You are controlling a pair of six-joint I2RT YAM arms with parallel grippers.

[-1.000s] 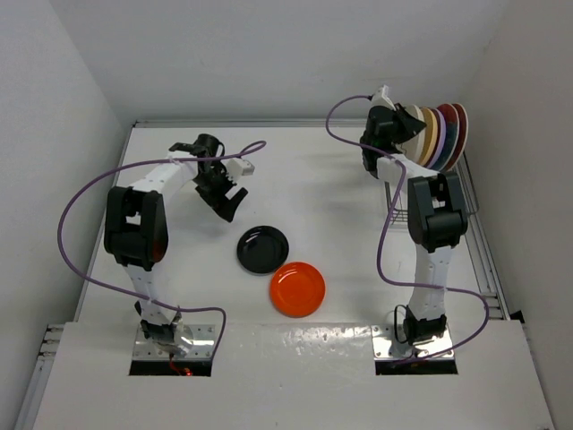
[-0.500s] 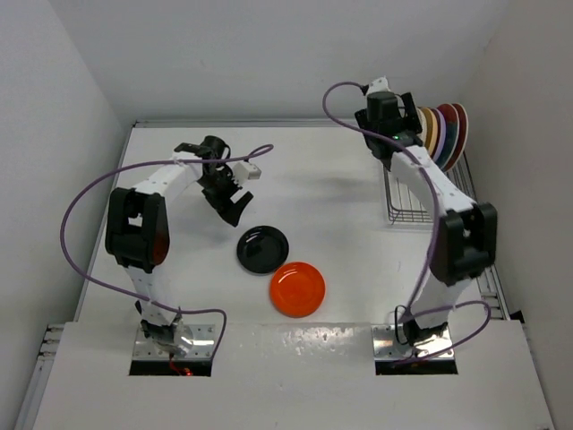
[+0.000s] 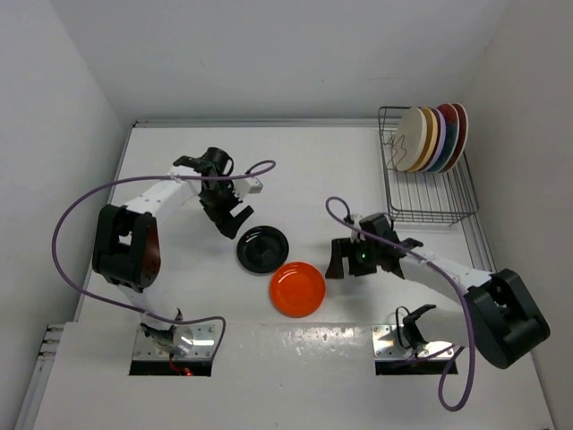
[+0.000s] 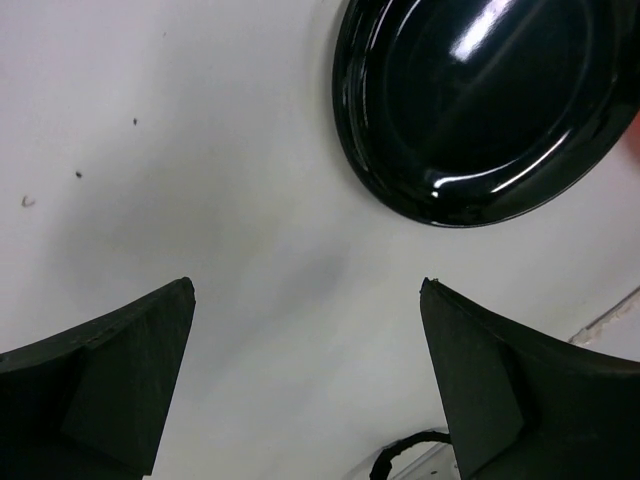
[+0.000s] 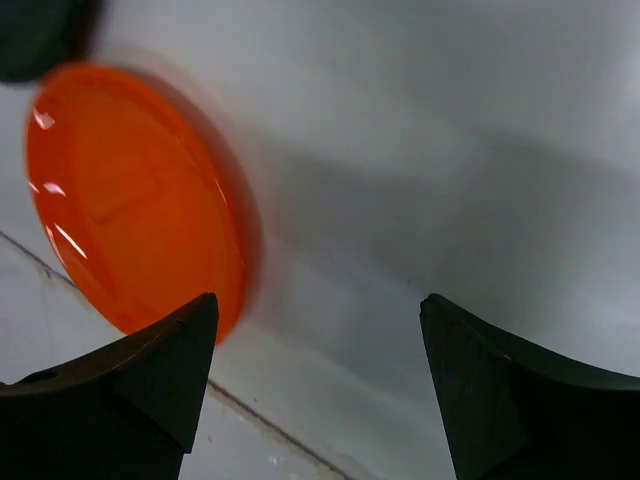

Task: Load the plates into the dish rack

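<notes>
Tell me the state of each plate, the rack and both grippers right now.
dish rack: partly filled, near slots free.
racked plates: six, upright in dish rack.
black plate: flat on table, not racked.
orange-red plate: flat on table, not racked.
left gripper: open, empty.
right gripper: open, empty.

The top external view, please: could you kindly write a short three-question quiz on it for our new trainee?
1. The dish rack holds upright plates. How many more lie outside it?
2. True or false: the black plate lies flat on the table.
3. Which lies nearest the right tool? A: the black plate. B: the orange-red plate. C: the dish rack.

Key: 1: two. 2: true. 3: B.
</notes>
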